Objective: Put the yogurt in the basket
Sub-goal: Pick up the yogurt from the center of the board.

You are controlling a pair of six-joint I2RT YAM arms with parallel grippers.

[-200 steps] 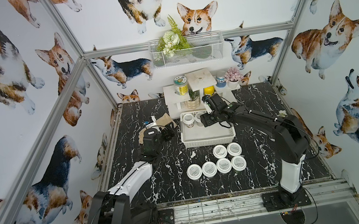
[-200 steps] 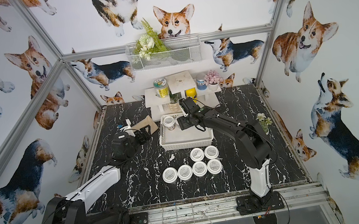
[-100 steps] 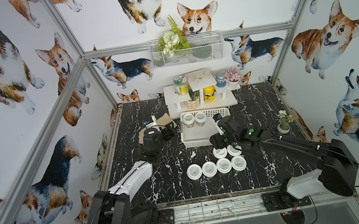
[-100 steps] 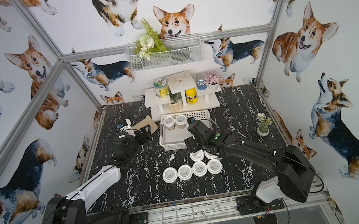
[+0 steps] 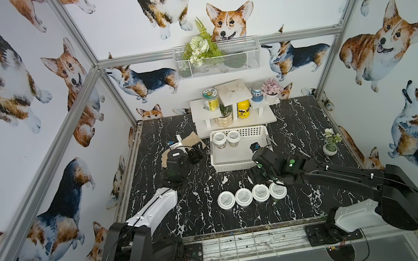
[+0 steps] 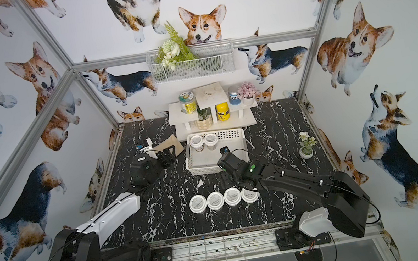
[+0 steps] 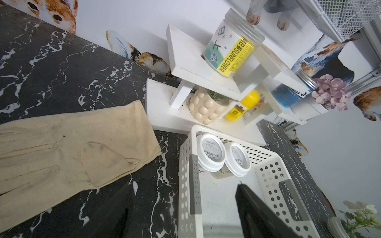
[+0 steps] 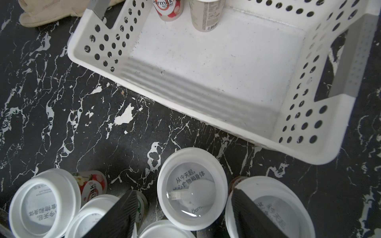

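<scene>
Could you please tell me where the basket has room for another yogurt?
The basket floor is bare from the two yogurts in its far left corner to the near and right walls. Crowded: the yogurt cluster under the right gripper.

I see the whole black marbled surface [image 5: 200, 220] from high above in both top views; close wrist cameras share the white perforated basket [image 7: 270, 164].

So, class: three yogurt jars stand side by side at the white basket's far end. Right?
No: two yogurt jars, not three, stand side by side at the far end of the white basket, as both top views show.
</scene>
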